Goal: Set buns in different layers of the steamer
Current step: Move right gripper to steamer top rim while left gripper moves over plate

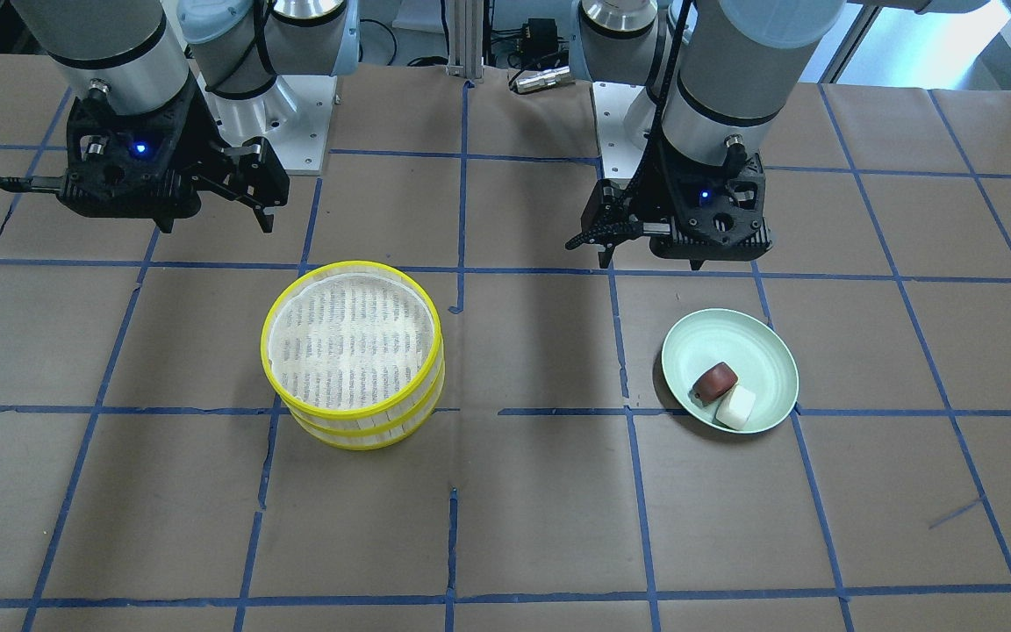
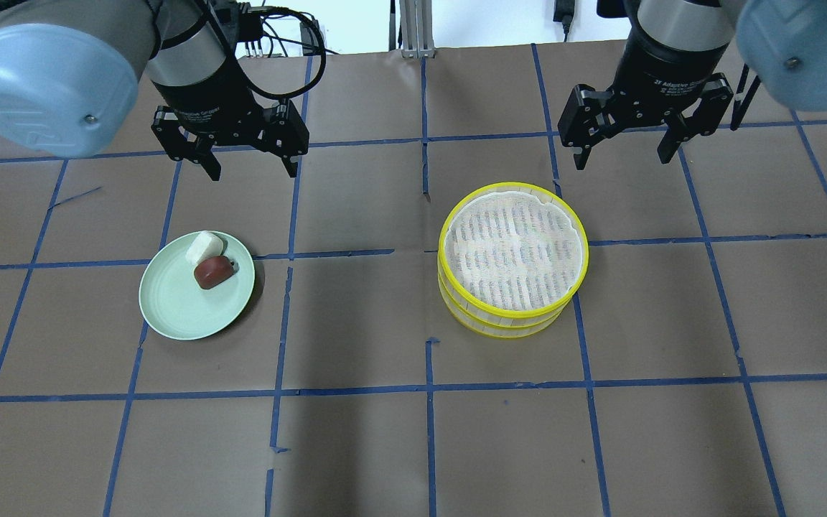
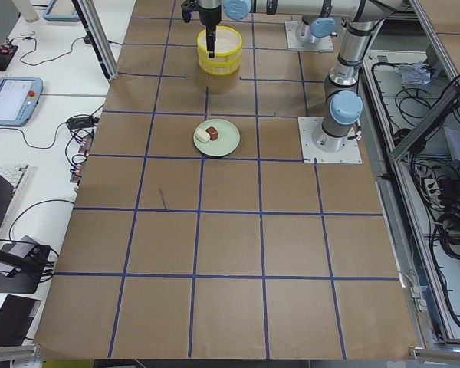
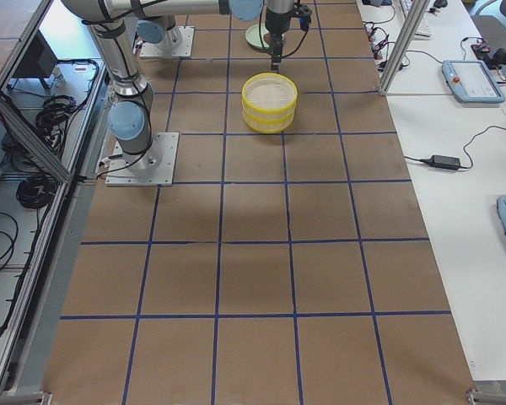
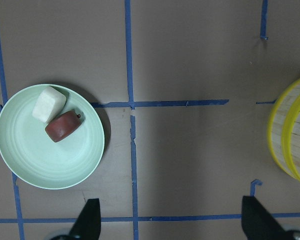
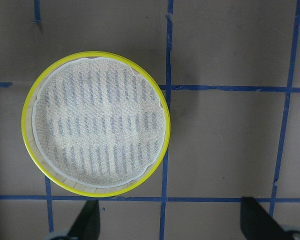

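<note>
The steamer (image 2: pixel 511 321) is two yellow-rimmed trays stacked one on the other, right of the table's middle. Its top mesh floor (image 6: pixel 96 122) is bare. The reddish-brown bun (image 2: pixel 213 272) and the white bun (image 2: pixel 204 248) lie touching on a pale green plate (image 2: pixel 176 309) at the left. They also show in the left wrist view, the reddish-brown bun (image 5: pixel 63 126) and the white bun (image 5: pixel 48 103). My left gripper (image 2: pixel 253 172) is open and empty, above the table to the right of the plate. My right gripper (image 2: pixel 622 161) is open and empty, to the right of the steamer.
The table is brown paper marked into squares with blue tape (image 2: pixel 424 391). The two arm bases (image 1: pixel 295 123) stand at the robot's edge. The steamer's side (image 5: pixel 292 135) shows at the right edge of the left wrist view.
</note>
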{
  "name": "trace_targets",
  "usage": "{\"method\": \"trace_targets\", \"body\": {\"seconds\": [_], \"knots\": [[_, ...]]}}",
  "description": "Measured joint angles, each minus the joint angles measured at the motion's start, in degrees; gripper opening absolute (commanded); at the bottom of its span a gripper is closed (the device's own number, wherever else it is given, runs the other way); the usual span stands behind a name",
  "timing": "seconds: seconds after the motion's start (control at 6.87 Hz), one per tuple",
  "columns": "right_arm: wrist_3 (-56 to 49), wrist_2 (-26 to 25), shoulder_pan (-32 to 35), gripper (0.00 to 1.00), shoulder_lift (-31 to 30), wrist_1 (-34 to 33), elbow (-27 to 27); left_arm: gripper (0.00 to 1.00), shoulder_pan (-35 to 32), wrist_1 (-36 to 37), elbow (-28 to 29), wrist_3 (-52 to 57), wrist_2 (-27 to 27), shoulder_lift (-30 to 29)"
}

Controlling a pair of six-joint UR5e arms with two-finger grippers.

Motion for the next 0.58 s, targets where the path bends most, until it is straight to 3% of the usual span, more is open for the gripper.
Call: {"method": "trace_targets", "body": {"seconds": [0.58], "knots": [[-0.1,-0.1,0.0,1.00,0.5,-1.0,1.8,1.00,0.7,-0.1,-0.3,0.3,0.1,0.1]]}}
